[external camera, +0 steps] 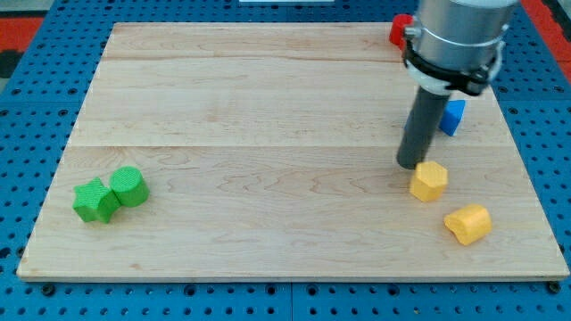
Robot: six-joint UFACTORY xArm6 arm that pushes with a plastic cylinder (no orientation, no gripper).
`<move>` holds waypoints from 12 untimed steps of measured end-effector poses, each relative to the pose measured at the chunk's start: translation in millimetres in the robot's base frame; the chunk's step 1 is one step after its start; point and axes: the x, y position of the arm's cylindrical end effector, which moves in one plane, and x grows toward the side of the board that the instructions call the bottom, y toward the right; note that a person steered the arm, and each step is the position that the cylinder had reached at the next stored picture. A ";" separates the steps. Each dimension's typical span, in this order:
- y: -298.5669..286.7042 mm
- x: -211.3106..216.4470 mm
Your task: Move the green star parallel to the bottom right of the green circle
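A: Two green blocks sit together at the view's left end of the wooden board (268, 107): the green star (95, 201), and touching it on its upper right, the green circle (129, 186).

B: So the star lies at the circle's lower left, not its lower right?

A: Yes. Far to the circle's right, my tip (409, 165) rests on the board, just left of a yellow block (429, 181) and well apart from both greens. A second yellow block (468, 223) lies lower right of the first. A blue block (453, 117) peeks out behind the rod, and a red block (400, 31) is near the board's top edge.

B: What is the rod holding?

A: Nothing; it is a bare rod with no claw to open or close, so it can only push.

B: How would the star handle?

A: I judge it light, rigid and quick to slide on smooth wood. Its points may make it spin, so a push should meet a flat notch in line with its centre, away from the circle.
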 end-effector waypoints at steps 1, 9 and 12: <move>1.5 27.5; -427.9 -4.4; -436.2 64.5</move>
